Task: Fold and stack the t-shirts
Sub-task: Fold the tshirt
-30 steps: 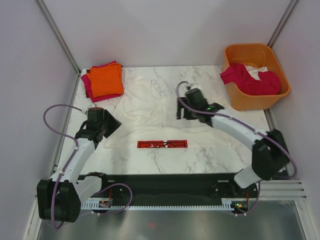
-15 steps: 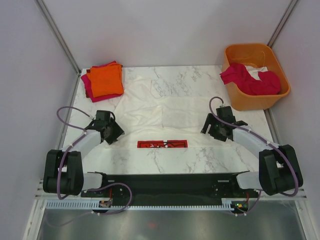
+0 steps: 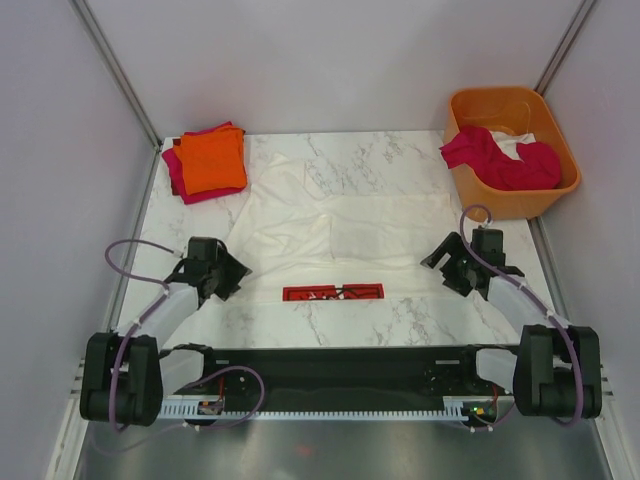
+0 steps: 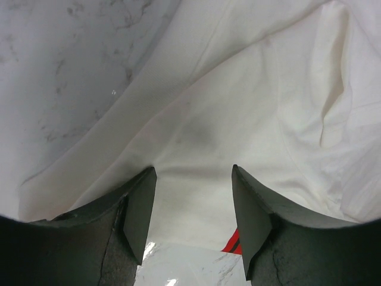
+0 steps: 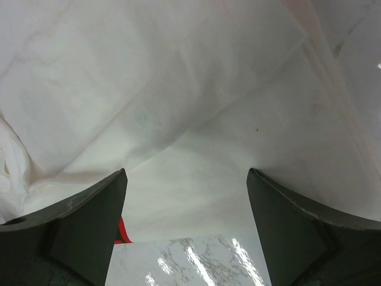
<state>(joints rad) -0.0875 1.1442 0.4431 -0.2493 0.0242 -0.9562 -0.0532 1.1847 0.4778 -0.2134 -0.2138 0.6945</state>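
1. Moved down the frame since a second ago: left gripper at lower left, right gripper, swung outward too, at lower right (a second ago it was over the shirt's middle).
2. Left gripper's fingers parted to a middling gap, gripping nothing, white cloth beneath.
3. Right gripper's fingers spread wide, likewise holding nothing, above the shirt's edge.
4. White t-shirt spread out at frame centre on the marble table, with the red logo panel at its lower edge, slightly lower than before.
5. Folded orange t-shirt atop a magenta t-shirt, upper left.
6. Orange tub at upper right, holding a magenta-red garment and white cloth.
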